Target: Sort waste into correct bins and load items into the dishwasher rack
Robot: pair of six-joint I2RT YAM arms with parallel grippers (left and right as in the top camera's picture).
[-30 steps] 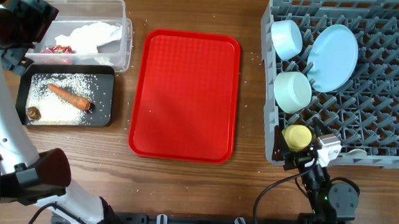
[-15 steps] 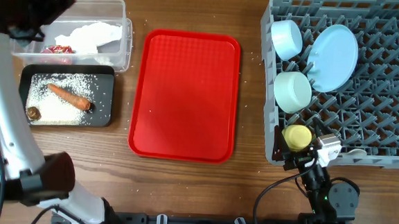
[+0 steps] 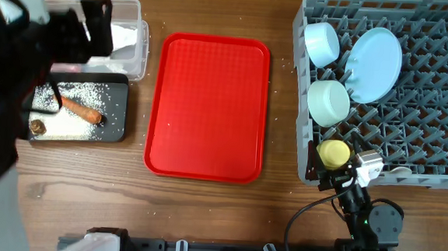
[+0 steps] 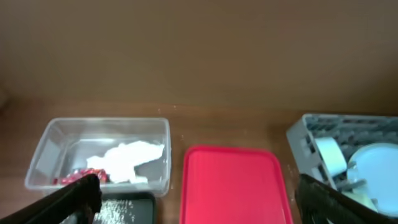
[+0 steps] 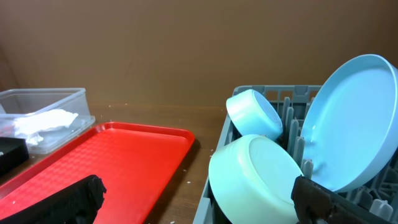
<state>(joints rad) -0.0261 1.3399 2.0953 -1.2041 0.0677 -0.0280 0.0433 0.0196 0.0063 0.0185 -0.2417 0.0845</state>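
Note:
The grey rack (image 3: 429,91) holds the pale blue plate (image 3: 374,63), pale blue bowl (image 3: 321,43), mint bowl (image 3: 328,102) and yellow cup (image 3: 333,153). The clear tub (image 3: 140,27) holds the napkin (image 4: 127,158) and red wrapper (image 4: 78,176). The black tray (image 3: 118,107) holds the carrot (image 3: 81,110), rice (image 3: 76,126) and brown lump (image 3: 37,126). My left gripper (image 3: 93,28) is open and empty, high over the tub's left part. My right gripper (image 3: 350,170) is open and empty at the rack's front left corner, beside the cup. The spoon is in the rack's front part, right of the cup.
The flat red serving tray (image 3: 207,106) lies between the bins and the rack, with nothing on it. A few rice grains are scattered on the wooden table (image 3: 203,210). My left arm blocks much of the overhead view's left side.
My left arm has risen toward the overhead camera and swung right; it now covers the tub's left part and the table's left edge. The right arm has not moved.

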